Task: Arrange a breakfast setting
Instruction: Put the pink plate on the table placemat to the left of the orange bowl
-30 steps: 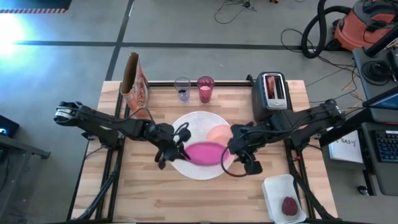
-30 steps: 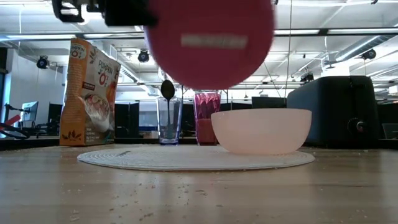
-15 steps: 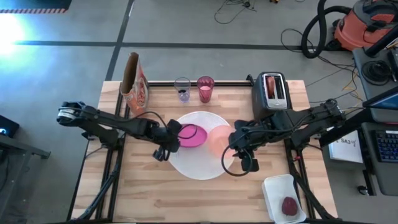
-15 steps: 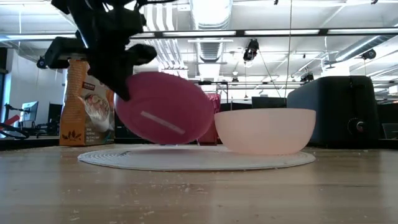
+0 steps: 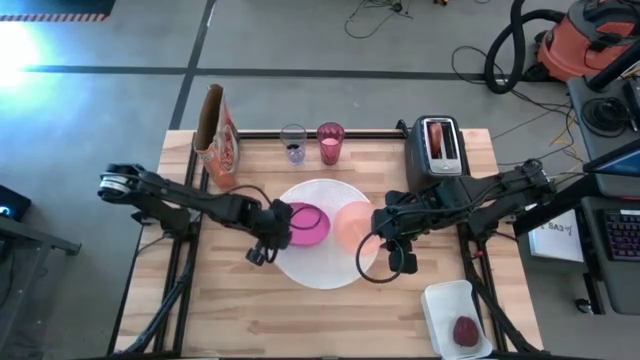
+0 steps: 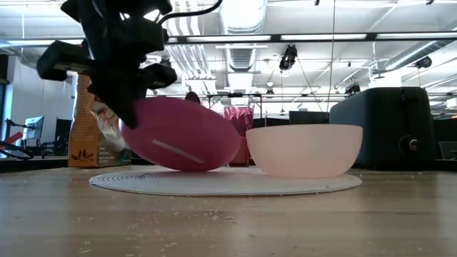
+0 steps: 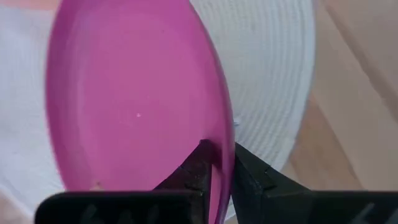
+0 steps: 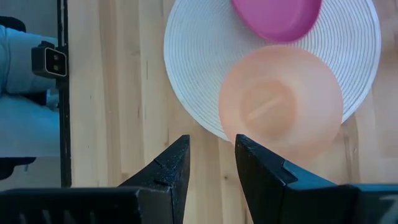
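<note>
The step in hand looked to be setting the magenta plate point(image 5: 306, 221) down on the big white round disc point(image 5: 318, 264), toward its nine o'clock side. The left end effector point(image 7: 216, 163) pinched the plate's thin rim between its closed fingers, the plate tilted with its far edge seemingly touching the disc in the low view. The plate was smooth, glossy plastic, shallow and round; the disc was flat, with fine concentric ribbing like woven cord. Next, by my judgement, the plate needed lowering flat before release. The translucent pink bowl point(image 5: 352, 224) sat just beside the plate at the disc's three o'clock, matte and deep-sided. The right end effector point(image 5: 394, 256) hovered near the disc's four o'clock edge, fingers parted and empty, above the pale wooden worktop point(image 5: 220, 310).
</note>
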Robot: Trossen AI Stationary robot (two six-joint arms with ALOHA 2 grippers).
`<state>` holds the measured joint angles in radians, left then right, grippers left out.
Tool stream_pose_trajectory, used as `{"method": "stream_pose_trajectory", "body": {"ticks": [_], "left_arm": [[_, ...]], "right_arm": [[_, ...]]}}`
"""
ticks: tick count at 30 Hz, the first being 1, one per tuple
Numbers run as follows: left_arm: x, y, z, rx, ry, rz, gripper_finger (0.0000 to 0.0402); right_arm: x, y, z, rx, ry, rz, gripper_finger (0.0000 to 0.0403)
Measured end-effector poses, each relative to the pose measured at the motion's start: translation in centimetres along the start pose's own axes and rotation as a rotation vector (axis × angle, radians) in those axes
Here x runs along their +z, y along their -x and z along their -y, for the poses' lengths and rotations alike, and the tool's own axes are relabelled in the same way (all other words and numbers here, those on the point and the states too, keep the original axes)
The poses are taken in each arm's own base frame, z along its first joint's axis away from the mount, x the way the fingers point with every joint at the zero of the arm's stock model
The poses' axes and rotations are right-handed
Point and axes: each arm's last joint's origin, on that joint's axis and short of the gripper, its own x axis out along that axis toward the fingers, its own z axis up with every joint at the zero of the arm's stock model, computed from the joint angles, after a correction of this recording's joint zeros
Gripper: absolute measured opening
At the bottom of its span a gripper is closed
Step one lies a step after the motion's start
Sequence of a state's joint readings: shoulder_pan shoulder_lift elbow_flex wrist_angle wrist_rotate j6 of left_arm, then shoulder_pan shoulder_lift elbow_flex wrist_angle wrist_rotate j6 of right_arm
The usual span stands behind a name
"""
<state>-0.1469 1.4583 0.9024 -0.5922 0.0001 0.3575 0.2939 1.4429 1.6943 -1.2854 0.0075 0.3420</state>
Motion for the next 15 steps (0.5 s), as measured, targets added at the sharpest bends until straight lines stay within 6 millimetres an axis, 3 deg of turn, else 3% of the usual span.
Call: {"method": "stream_pose_trajectory", "body": {"ticks": [9, 15], "left_arm": [[0.1, -2.0, 0.5, -0.041, 0.079, -0.051, 0.0029], [0.0, -2.3, 0.6, -0.054, 0.104, -0.067, 0.0056]], "right_arm": [[0.0, 0.0, 0.0, 0.003, 0.0, -0.002, 0.0121], [0.0, 0.0, 0.0, 0.003, 0.0, -0.006, 0.0126]]}}
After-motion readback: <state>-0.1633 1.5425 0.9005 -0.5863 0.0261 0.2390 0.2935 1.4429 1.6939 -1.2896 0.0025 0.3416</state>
